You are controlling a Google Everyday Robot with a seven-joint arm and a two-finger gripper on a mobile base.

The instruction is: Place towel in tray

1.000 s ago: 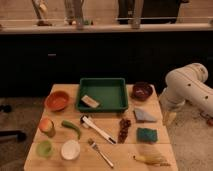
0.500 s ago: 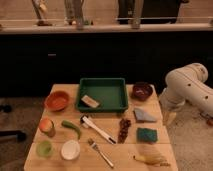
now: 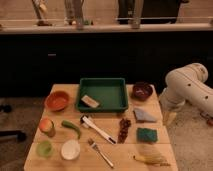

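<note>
**Towel on table, tray holds only a tan block**

Towel [image 3: 144, 115] lies flat on the light wood table [image 3: 122, 159] nr its right edge, between maroon bowl [image 3: 142, 91] and green sponge [image 3: 147, 134], apart from tray [image 3: 111, 93]. Tray sits mid back edge, tan block [image 3: 90, 101] in its front-left corner. Gripper [image 3: 169, 118] hangs just off the table's right edge, pointing down, fingers spread, nothing in them. Orange bowl [image 3: 57, 100] nr left edge. Rm: dark cabinet front [image 3: 100, 55] behind, lit counter ledge [image 3: 105, 27] above, grey floor [image 3: 195, 145].
</note>
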